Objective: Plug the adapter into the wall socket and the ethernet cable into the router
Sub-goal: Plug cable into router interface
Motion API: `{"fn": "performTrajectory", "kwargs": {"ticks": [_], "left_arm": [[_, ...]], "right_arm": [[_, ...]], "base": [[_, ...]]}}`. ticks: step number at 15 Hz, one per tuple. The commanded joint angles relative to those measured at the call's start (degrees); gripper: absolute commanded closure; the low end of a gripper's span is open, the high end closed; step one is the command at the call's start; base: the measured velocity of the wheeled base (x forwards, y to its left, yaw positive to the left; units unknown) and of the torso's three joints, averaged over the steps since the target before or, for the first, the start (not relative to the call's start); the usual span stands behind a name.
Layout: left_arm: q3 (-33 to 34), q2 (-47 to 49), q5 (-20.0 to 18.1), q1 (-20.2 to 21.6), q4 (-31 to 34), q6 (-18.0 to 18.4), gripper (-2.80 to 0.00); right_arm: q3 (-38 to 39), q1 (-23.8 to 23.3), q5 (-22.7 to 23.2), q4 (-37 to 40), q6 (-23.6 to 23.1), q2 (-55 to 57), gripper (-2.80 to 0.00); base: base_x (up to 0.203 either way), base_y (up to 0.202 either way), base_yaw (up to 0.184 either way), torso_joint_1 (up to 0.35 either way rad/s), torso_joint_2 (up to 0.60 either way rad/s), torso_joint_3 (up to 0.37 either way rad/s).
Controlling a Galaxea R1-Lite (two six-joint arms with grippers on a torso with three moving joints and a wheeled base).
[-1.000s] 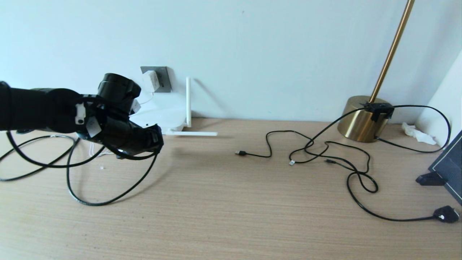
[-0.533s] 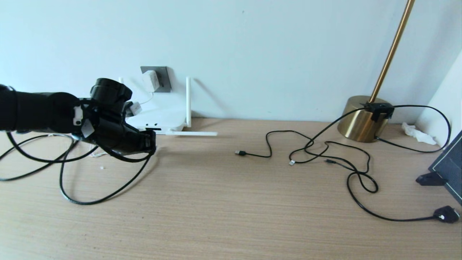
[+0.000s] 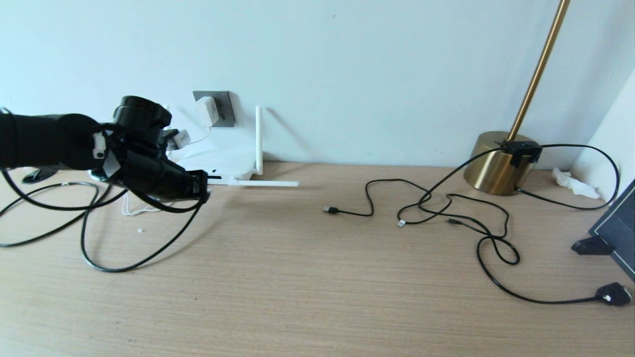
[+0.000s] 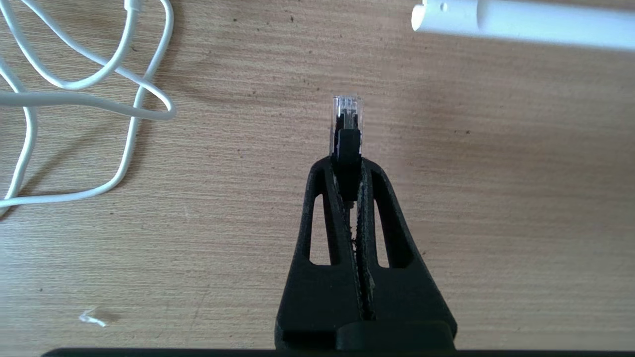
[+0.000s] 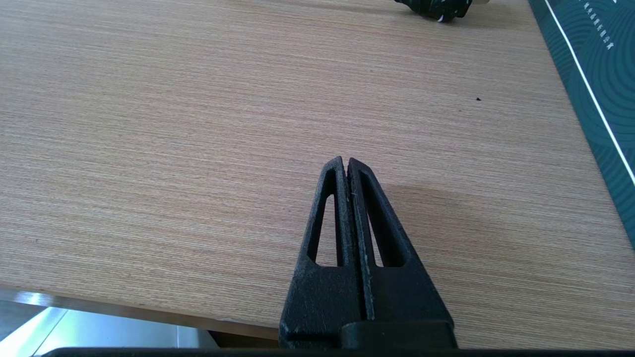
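Note:
My left gripper [image 3: 203, 185] hovers low at the left, just in front of the white router [image 3: 225, 158], which lies against the wall. It is shut on the ethernet cable's clear clip plug [image 4: 347, 118], which sticks out past the fingertips [image 4: 369, 168]. The black ethernet cable [image 3: 111, 270] trails in loops behind the arm. The white adapter [image 3: 205, 112] sits in the dark grey wall socket [image 3: 224, 108] above the router. My right gripper [image 5: 346, 161] is shut on nothing, parked over the wooden surface near its front edge.
One router antenna [image 3: 258, 139] stands upright and another [image 4: 521, 22] lies flat. The adapter's thin white cord [image 4: 74, 89] coils beside the router. Black USB cables [image 3: 436, 208], a brass lamp base [image 3: 493, 163], a black plug [image 3: 612, 293] and a dark board [image 5: 595, 74] lie to the right.
My left arm has swung left and towards the router with the plug in its grip, dragging the black cable loops along. The right arm has not moved.

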Motion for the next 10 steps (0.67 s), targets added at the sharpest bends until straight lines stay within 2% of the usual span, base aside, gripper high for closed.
{"fn": "performTrajectory", "kwargs": {"ticks": [1, 4, 10], "left_arm": [[-2.4, 0.5, 0.1, 0.0, 2.6, 1.8, 0.0], [-5.6, 1.6, 0.3, -0.1, 5.7, 3.3, 0.0], [-8.7, 4.6, 0.3, -0.1, 5.9, 3.3, 0.0]], "right_arm": [[-0.1, 0.0, 0.0, 0.1, 0.0, 0.0, 0.0], [0.0, 0.0, 0.0, 0.1, 0.0, 0.0, 0.0], [0.0, 0.0, 0.0, 0.1, 0.0, 0.0, 0.0]], "base": [[0.0, 0.0, 0.0, 0.0, 0.0, 0.0], [0.0, 0.0, 0.0, 0.0, 0.0, 0.0], [0.0, 0.0, 0.0, 0.0, 0.0, 0.0]]}}
